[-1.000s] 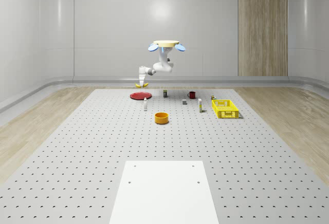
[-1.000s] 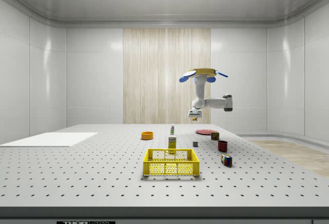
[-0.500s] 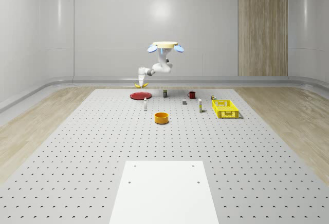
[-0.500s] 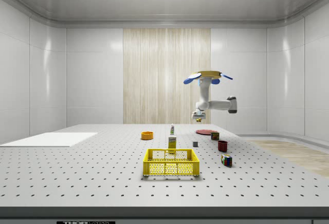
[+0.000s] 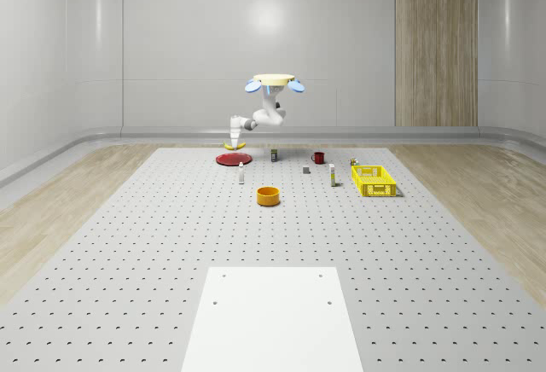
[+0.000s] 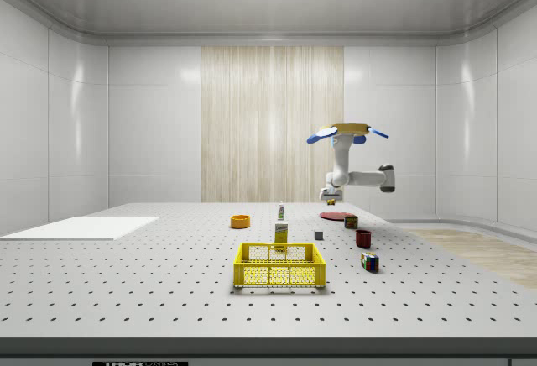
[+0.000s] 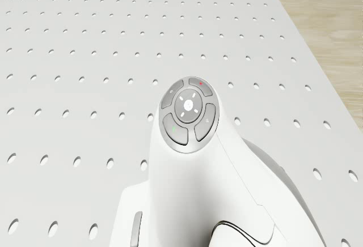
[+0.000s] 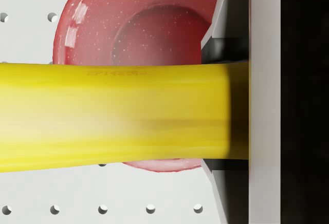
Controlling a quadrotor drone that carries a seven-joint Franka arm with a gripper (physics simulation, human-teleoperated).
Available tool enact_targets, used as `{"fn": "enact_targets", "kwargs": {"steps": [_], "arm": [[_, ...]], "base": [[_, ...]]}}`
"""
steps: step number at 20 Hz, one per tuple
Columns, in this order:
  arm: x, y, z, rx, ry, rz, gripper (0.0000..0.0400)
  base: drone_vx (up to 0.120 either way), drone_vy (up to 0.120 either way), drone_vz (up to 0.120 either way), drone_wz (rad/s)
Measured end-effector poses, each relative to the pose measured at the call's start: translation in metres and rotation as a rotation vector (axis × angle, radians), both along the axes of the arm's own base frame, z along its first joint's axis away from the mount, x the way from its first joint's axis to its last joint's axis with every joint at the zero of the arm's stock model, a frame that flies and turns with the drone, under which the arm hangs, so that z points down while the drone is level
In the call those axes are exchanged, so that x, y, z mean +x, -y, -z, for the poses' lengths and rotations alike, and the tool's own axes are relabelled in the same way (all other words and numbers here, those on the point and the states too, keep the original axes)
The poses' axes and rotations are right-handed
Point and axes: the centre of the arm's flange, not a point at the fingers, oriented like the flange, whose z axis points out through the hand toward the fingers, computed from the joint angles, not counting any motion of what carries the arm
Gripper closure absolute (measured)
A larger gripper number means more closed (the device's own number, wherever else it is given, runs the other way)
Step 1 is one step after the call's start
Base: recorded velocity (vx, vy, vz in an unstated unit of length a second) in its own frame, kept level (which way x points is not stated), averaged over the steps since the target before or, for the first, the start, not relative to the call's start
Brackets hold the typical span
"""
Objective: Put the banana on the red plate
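The yellow banana (image 5: 234, 144) hangs in my gripper (image 5: 234, 139), which is shut on it, just above the red plate (image 5: 232, 159) at the far end of the table. In the side view the gripper (image 6: 330, 197) holds the banana (image 6: 332, 202) a little above the plate (image 6: 336, 215). In the wrist view the banana (image 8: 113, 116) runs across the picture, with the red plate (image 8: 133, 23) directly beneath it and a dark finger (image 8: 229, 44) pressed against it. The drone (image 5: 273, 82) hovers above the table's far end, just to the whole-scene view's right of the plate.
An orange bowl (image 5: 269, 195), a yellow basket (image 5: 374, 180), a red mug (image 5: 318, 157), two small bottles (image 5: 241, 174), a grey cube (image 5: 305, 169) and a can (image 5: 274, 155) stand on the perforated table (image 5: 153, 244). A white sheet (image 5: 273, 316) lies at the near edge.
The drone and arm have shifted to the side view's right and sunk a little, bringing the held banana over the red plate. The gripper has stayed shut on the banana.
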Motion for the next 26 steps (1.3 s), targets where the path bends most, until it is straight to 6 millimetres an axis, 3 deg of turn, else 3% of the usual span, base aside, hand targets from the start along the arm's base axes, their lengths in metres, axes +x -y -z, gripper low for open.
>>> {"fn": "enact_targets", "kwargs": {"steps": [9,13,26], "arm": [[0.000,0.000,0.000,0.000,0.000,0.000,0.0207],[0.000,0.000,-0.007,0.000,0.000,0.000,0.0207],[0.000,0.000,-0.055,0.000,0.000,-0.001,0.0207]], "base": [[0.000,-0.120,-0.013,0.000],[0.000,0.000,0.000,0.000],[0.000,0.000,0.000,0.000]]}}
